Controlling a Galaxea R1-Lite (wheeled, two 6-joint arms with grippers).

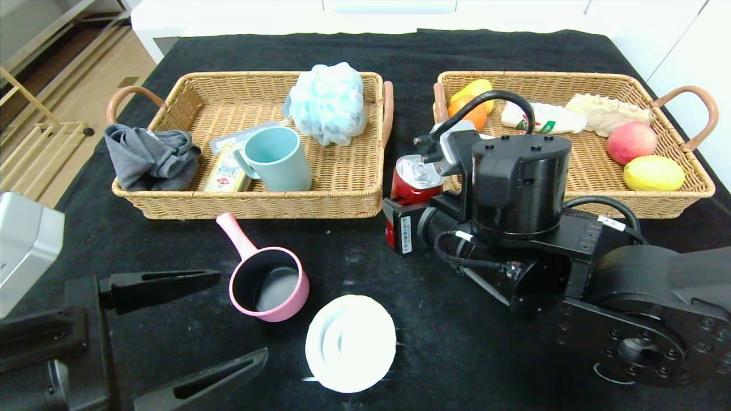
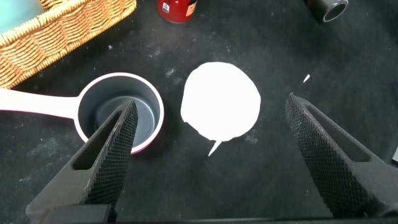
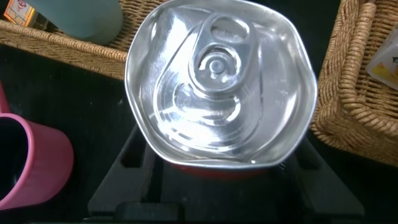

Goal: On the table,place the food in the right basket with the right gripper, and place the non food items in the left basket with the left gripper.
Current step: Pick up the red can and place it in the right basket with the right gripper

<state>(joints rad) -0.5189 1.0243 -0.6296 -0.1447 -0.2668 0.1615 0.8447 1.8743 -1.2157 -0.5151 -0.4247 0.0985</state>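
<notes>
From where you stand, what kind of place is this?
Probably a robot test bench indoors, not a home kitchen: a table draped in black cloth, two wicker baskets of mixed goods, and pale wood flooring with a rack at its side.

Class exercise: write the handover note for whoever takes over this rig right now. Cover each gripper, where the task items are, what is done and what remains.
Right gripper: shut on the red soda can, on the table between the baskets.
Left gripper: open, above the white disc, pink pot beside it.
Done: nothing of these three binned.
Left: can into right basket; pot and disc into left basket.
</notes>
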